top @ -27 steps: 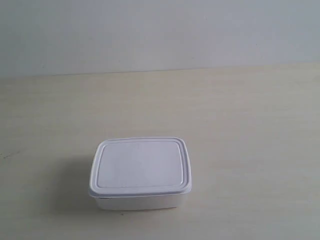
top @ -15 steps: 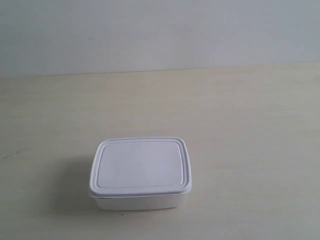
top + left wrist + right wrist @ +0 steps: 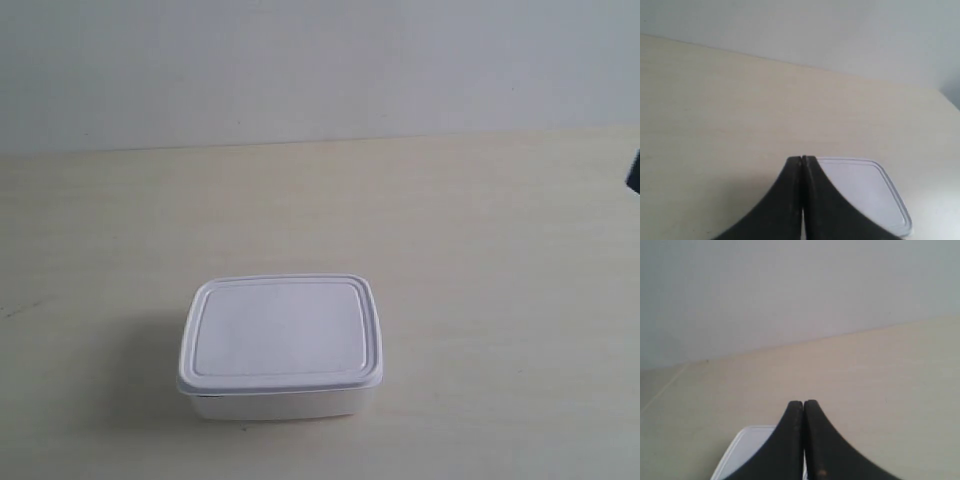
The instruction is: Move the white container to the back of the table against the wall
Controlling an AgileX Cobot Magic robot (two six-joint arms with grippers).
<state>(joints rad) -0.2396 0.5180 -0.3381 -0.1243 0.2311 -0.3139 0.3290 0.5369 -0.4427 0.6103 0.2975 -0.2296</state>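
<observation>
The white container (image 3: 281, 343) sits with its lid on, near the front of the cream table (image 3: 480, 230), well short of the wall (image 3: 320, 60). In the left wrist view my left gripper (image 3: 802, 159) is shut and empty, with the white container (image 3: 865, 192) partly hidden behind its black fingers. My right gripper (image 3: 803, 403) is shut and empty too; a corner of the white container (image 3: 747, 447) shows beside it. A dark sliver of an arm (image 3: 634, 170) peeks in at the exterior view's right edge.
The wall meets the table along a straight line (image 3: 320, 142) behind the container. A faint dark mark (image 3: 15, 308) lies on the tabletop at the exterior view's left.
A dark piece of an arm has come into the exterior view at its right edge. The container has not moved.
</observation>
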